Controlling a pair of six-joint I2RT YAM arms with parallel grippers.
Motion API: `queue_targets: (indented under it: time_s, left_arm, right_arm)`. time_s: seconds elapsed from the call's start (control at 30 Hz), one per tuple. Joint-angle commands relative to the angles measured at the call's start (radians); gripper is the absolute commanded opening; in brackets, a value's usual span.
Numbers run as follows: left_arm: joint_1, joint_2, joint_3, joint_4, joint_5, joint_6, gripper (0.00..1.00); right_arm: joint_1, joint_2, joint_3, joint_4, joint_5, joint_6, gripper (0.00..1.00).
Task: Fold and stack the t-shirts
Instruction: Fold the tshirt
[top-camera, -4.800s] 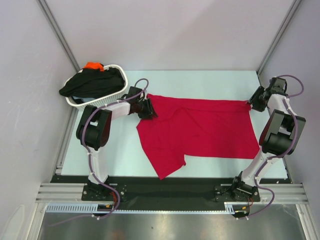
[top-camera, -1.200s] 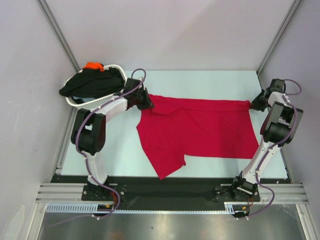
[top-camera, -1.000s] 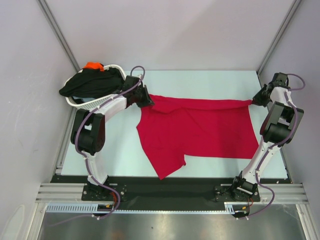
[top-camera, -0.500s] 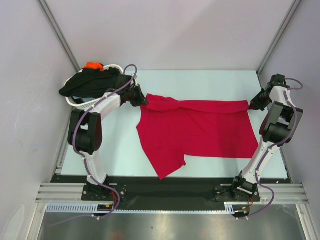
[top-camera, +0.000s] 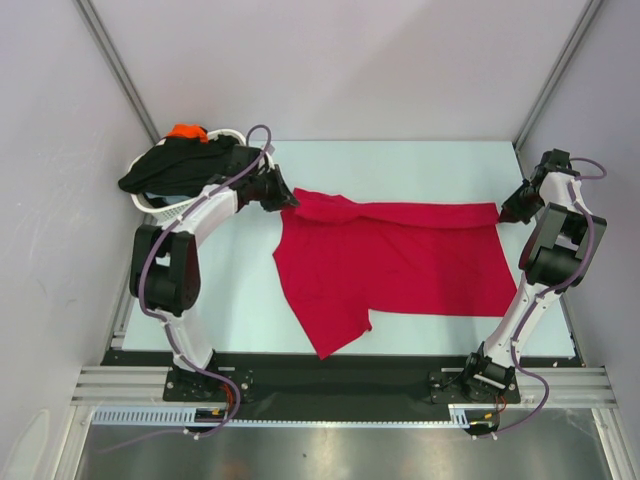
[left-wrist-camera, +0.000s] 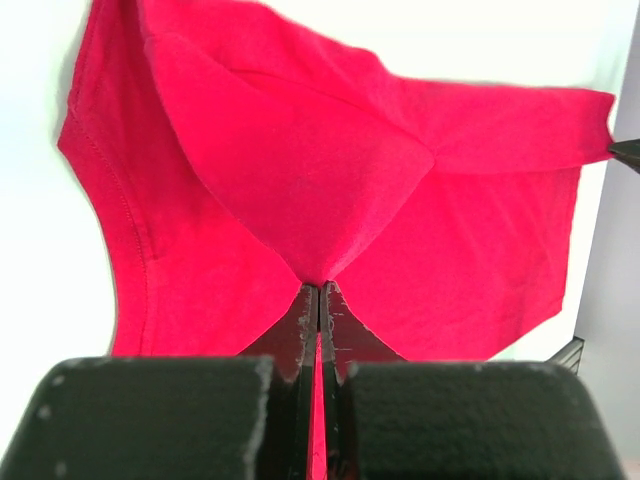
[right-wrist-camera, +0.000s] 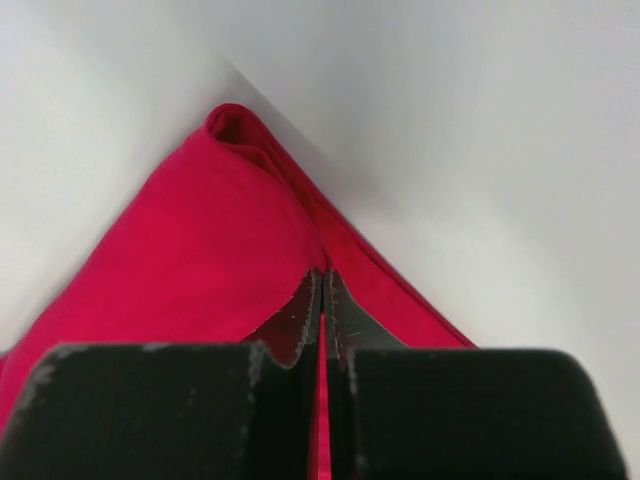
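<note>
The left gripper (left-wrist-camera: 319, 290) was clamped shut on the far left corner of the crimson t-shirt (top-camera: 400, 260), with a peak of cloth gathered into its jaws. The right gripper (right-wrist-camera: 322, 275) was pinched closed on the far right corner, and the shirt's far edge ran nearly straight between the two. The rest of the shirt lay spread on the pale table (top-camera: 400, 165) on the near side of both grippers, one flap reaching toward the table's near edge. Bare tabletop lay open beyond the grippers. Just left of the left gripper stood the white basket (top-camera: 190, 207), which held a black t-shirt (top-camera: 185, 165) and an orange t-shirt (top-camera: 187, 131). The right gripper sat close to the right wall (top-camera: 610, 150).
</note>
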Motion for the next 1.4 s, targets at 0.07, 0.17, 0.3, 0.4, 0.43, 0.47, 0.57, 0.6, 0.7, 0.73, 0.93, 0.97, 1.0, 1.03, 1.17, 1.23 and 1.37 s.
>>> queue_targets:
  time_s: [0.07,0.17,0.3,0.4,0.43,0.47,0.57,0.6,0.7,0.73,0.93,0.97,1.0,1.03,1.17,1.23,1.37]
  left_arm:
    - [0.002,-0.082,-0.003,-0.013,0.026,0.022,0.0]
    - [0.002,-0.097,-0.043,0.007,0.031,0.005,0.0]
    - [0.002,-0.112,-0.09,0.007,0.031,0.008,0.0]
    - [0.002,-0.117,-0.116,0.013,0.035,0.009,0.0]
    - [0.002,-0.118,-0.122,0.016,0.038,0.006,0.0]
    - [0.002,-0.118,-0.128,0.021,0.04,0.009,0.0]
    - [0.002,-0.115,-0.139,0.021,0.035,0.019,0.0]
    - [0.002,-0.112,-0.142,0.019,0.032,0.02,0.01]
    - [0.002,-0.108,-0.153,0.021,0.034,0.02,0.0]
    - [0.002,-0.109,-0.158,0.026,0.038,0.02,0.0]
    - [0.002,-0.118,-0.185,0.029,0.038,0.017,0.0]
    - [0.001,-0.125,-0.191,0.032,0.04,0.014,0.0]
    - [0.001,-0.128,-0.204,0.036,0.04,0.011,0.0]
    - [-0.001,-0.14,-0.207,0.038,0.041,0.009,0.0]
    - [-0.018,-0.164,-0.208,0.036,0.035,-0.007,0.0]
    - [-0.031,-0.169,-0.213,0.044,0.038,-0.017,0.0]
    - [-0.059,-0.172,-0.23,0.053,0.037,-0.038,0.0]
  right_arm:
    - [-0.002,-0.058,0.038,-0.033,0.036,-0.03,0.0]
    - [-0.003,-0.059,0.02,-0.033,0.039,-0.036,0.0]
    - [-0.005,-0.065,-0.013,-0.024,0.041,-0.036,0.0]
    - [-0.005,-0.065,-0.023,-0.023,0.044,-0.036,0.0]
    - [-0.005,-0.065,-0.031,-0.021,0.044,-0.036,0.0]
    - [-0.003,-0.065,-0.034,-0.021,0.047,-0.036,0.0]
    - [-0.003,-0.067,-0.051,-0.018,0.052,-0.038,0.0]
    - [-0.003,-0.067,-0.054,-0.017,0.053,-0.039,0.0]
    - [-0.003,-0.064,-0.066,-0.015,0.061,-0.041,0.0]
    - [-0.003,-0.065,-0.069,-0.013,0.062,-0.042,0.0]
    - [-0.002,-0.061,-0.08,-0.009,0.071,-0.044,0.0]
    - [-0.002,-0.061,-0.079,-0.009,0.071,-0.041,0.0]
    - [-0.002,-0.061,-0.079,-0.007,0.075,-0.042,0.0]
    - [-0.002,-0.062,-0.079,-0.004,0.075,-0.042,0.0]
    - [-0.003,-0.058,-0.069,-0.001,0.079,-0.044,0.0]
    - [-0.003,-0.051,-0.065,-0.003,0.079,-0.045,0.0]
    - [-0.005,-0.044,-0.062,-0.003,0.078,-0.044,0.0]
